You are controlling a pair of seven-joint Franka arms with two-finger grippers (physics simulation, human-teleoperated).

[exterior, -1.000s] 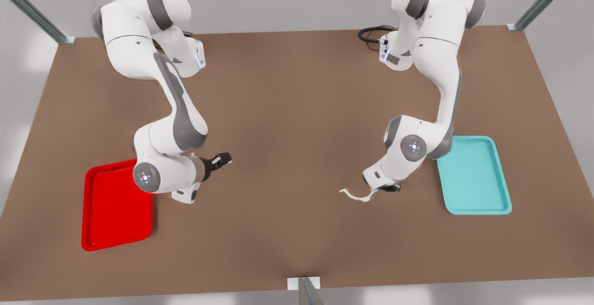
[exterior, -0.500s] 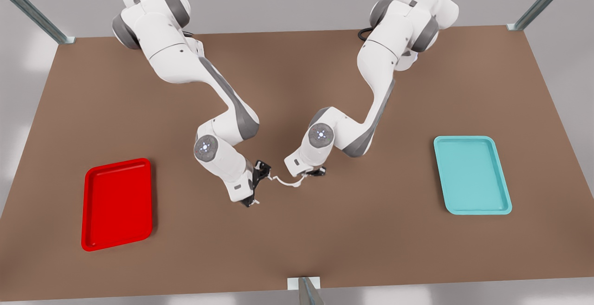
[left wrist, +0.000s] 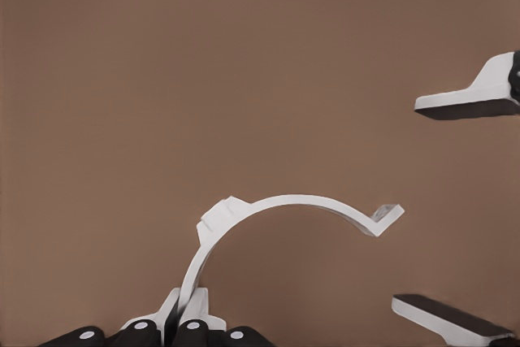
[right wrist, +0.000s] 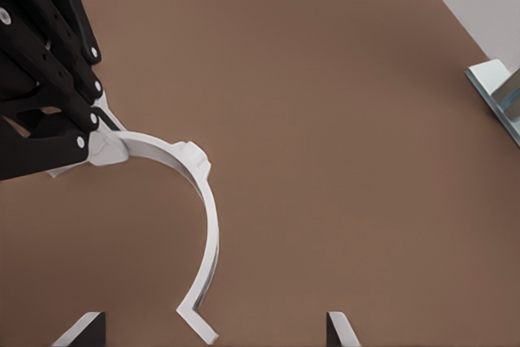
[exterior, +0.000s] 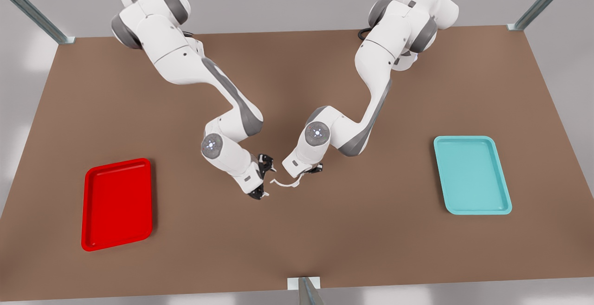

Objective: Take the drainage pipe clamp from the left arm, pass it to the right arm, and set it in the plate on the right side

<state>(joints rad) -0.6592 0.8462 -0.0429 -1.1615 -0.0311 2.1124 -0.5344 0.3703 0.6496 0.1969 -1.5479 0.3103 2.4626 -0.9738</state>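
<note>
The drainage pipe clamp (exterior: 285,184), a thin white half-ring with end tabs, hangs just above the brown table near its middle. My left gripper (exterior: 308,171), on the arm at the front view's right, is shut on one end tab (left wrist: 191,298). My right gripper (exterior: 262,177), on the other arm, is open and faces the clamp's free end (right wrist: 195,318). That end lies at the mouth between the right fingertips (right wrist: 81,329), touching neither. The red plate (exterior: 117,203) lies at the front view's left.
A teal tray (exterior: 472,175) lies on the table at the front view's right. Metal frame posts stand at the back corners and at the front edge (exterior: 306,291). Open brown table (exterior: 297,240) spreads around both grippers.
Both arms swung from their trays to the table's middle. In the last half second the right gripper closed in on the clamp's free end; the left gripper still holds the clamp.
</note>
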